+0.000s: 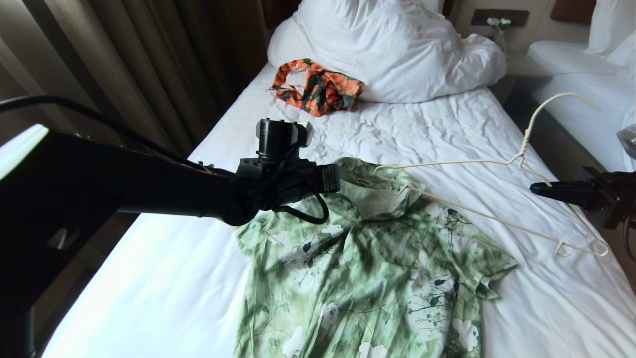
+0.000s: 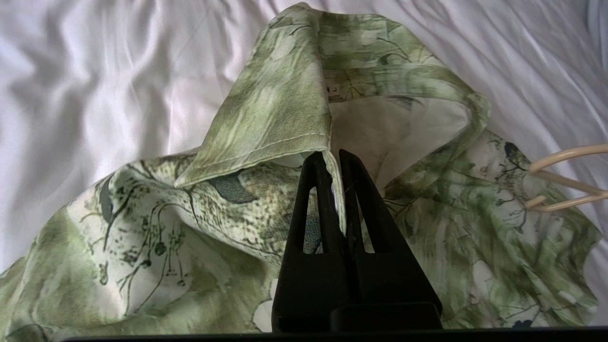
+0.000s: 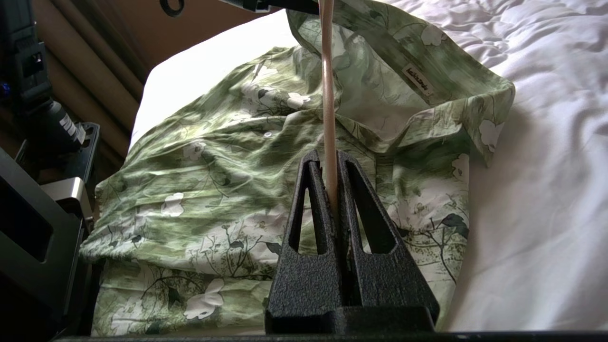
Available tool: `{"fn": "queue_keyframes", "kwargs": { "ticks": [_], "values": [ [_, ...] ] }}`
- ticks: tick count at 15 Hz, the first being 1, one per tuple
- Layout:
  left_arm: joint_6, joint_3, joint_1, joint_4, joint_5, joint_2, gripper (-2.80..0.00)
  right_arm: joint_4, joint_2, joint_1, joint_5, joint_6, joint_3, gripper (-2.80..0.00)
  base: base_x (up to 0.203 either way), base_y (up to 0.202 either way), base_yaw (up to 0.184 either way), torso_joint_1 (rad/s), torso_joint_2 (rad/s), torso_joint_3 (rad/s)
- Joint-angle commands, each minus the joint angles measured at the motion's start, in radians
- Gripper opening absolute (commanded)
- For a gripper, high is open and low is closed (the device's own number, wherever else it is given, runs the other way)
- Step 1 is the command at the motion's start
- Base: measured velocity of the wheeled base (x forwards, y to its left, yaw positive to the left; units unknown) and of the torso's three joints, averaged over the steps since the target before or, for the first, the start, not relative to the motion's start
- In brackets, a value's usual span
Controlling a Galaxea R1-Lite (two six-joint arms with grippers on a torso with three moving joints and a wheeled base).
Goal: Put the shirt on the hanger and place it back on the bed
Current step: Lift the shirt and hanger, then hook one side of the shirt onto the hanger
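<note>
The green floral shirt [image 1: 367, 268] lies front-up on the bed [image 1: 447, 124], collar toward the pillows. My left gripper [image 2: 332, 157] is shut on the edge of the shirt [image 2: 266, 109] at the collar opening, lifting it a little; in the head view it [image 1: 334, 179] is at the collar's left side. The cream wire hanger [image 1: 497, 219] hangs tilted over the shirt's right shoulder, with one end at the collar. My right gripper [image 3: 331, 159] is shut on the hanger [image 3: 327, 95] wire; the head view shows that gripper [image 1: 535, 189] at the bed's right edge. The shirt [image 3: 213, 166] spreads beneath it.
An orange-and-dark-green garment [image 1: 318, 87] lies near the heaped white duvet [image 1: 392, 49] at the head of the bed. A second white bed [image 1: 586, 99] stands to the right across a narrow gap. Brown curtains [image 1: 124, 64] hang along the left.
</note>
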Motion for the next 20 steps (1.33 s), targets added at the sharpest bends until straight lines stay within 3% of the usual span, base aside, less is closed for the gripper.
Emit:
{"fn": "queue_keyframes", "kwargs": {
  "ticks": [1,7,14,20],
  "values": [
    [-0.001,0.007,-0.029,0.004,0.004,-0.063,-2.80,0.001,-0.001,0.005,0.008,-0.005,0.002,-2.80,0.000,0.000,0.000,0.000,0.00,0.000],
    [0.002,-0.001,-0.098,0.011,0.030,-0.074,-2.80,-0.001,0.008,0.041,-0.012,-0.005,-0.004,-2.80,0.000,0.000,0.000,0.000,0.00,0.000],
    [0.006,-0.016,-0.130,0.008,0.030,-0.068,-2.80,-0.009,0.049,0.096,-0.035,-0.005,-0.020,-2.80,0.000,0.000,0.000,0.000,0.00,0.000],
    [0.005,-0.080,-0.184,0.011,0.029,-0.034,-2.80,-0.011,0.079,0.145,-0.050,-0.003,-0.076,-2.80,0.000,0.000,0.000,0.000,0.00,0.000]
  ]
}}
